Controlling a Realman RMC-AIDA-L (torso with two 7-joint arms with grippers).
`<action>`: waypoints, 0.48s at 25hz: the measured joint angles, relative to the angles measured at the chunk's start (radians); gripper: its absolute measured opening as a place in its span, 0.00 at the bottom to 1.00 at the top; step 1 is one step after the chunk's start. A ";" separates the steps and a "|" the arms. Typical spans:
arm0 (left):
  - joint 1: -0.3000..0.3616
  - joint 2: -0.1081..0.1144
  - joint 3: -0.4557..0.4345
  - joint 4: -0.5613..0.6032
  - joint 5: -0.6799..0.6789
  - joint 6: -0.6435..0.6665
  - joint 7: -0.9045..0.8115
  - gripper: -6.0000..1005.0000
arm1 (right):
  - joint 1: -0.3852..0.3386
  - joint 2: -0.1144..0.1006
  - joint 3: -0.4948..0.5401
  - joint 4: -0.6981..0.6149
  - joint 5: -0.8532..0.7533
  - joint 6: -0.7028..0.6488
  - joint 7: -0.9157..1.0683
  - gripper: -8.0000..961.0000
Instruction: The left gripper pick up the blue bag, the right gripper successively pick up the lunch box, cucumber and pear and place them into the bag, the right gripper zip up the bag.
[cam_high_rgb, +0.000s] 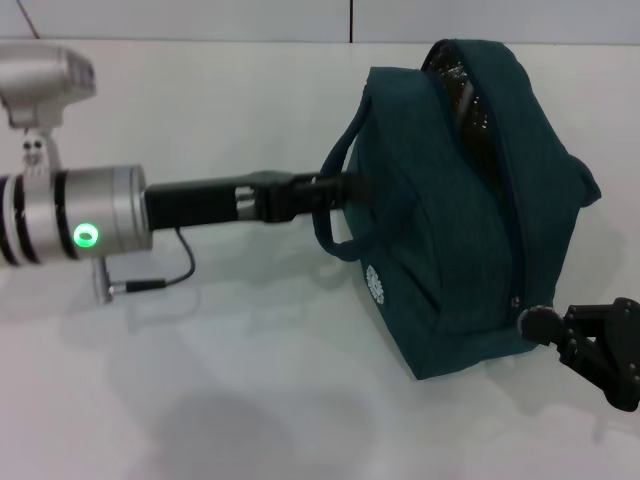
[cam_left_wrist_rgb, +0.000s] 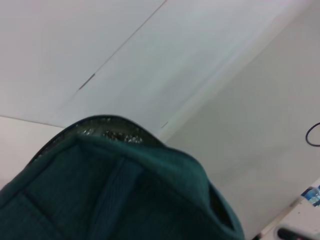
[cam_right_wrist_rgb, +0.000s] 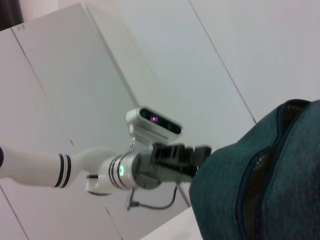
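The blue bag (cam_high_rgb: 440, 250) stands tilted on the white table, right of centre in the head view. Its top is open and shows silver lining (cam_high_rgb: 462, 92), and a dark zip line runs down its side. My left gripper (cam_high_rgb: 335, 190) reaches in from the left and is part open at the bag's handle (cam_high_rgb: 335, 235). My right gripper (cam_high_rgb: 550, 325) is at the bag's lower right corner, beside the lower end of the zip. The bag is in the lower part of the left wrist view (cam_left_wrist_rgb: 125, 200). The right wrist view shows it (cam_right_wrist_rgb: 280, 175) with the left gripper (cam_right_wrist_rgb: 185, 155) on it. The lunch box, cucumber and pear are out of view.
The left arm's silver wrist (cam_high_rgb: 95, 215) with its green light, camera housing (cam_high_rgb: 45, 80) and a thin black cable (cam_high_rgb: 170, 275) hang over the table's left side. The table's back edge meets a white wall (cam_high_rgb: 350, 20).
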 joint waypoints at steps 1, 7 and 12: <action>0.012 -0.001 0.000 -0.002 0.000 0.000 0.021 0.46 | 0.002 0.000 0.001 0.000 0.000 -0.001 0.000 0.02; 0.102 -0.023 0.005 -0.040 0.001 0.000 0.217 0.46 | 0.023 0.002 0.006 -0.002 0.005 -0.016 0.002 0.02; 0.137 -0.025 0.006 -0.157 0.003 0.003 0.390 0.46 | 0.055 0.014 0.003 -0.002 0.005 -0.025 0.006 0.02</action>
